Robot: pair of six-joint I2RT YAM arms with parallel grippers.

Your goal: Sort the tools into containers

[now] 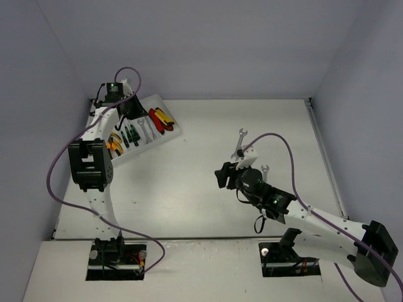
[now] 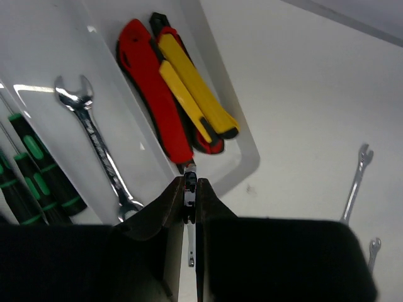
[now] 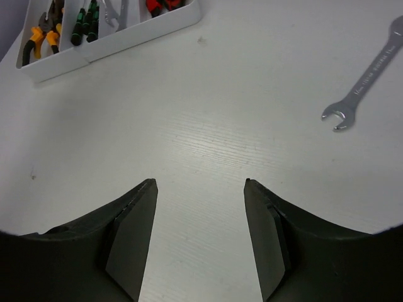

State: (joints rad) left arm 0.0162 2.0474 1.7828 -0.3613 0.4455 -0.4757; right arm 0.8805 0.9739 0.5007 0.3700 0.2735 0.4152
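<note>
The white tray [image 1: 178,131] sits at the far left with four long compartments. They hold orange-handled pliers [image 1: 114,145], green-black screwdrivers [image 2: 38,176], a silver wrench [image 2: 97,141], and red and yellow utility knives [image 2: 179,100]. My left gripper [image 2: 190,182] hangs over the tray's far end, shut on a thin silver wrench [image 2: 190,204] seen edge-on. My right gripper [image 3: 200,182] is open and empty above bare table at centre right. A long wrench [image 3: 368,75] lies just beyond it, and a smaller wrench [image 1: 265,168] lies beside the right arm.
Grey walls close in the table on the left, back and right. The left arm's purple cable [image 1: 60,163] loops out to the left of the arm. The right arm's cable [image 1: 286,151] arcs over the table's right part.
</note>
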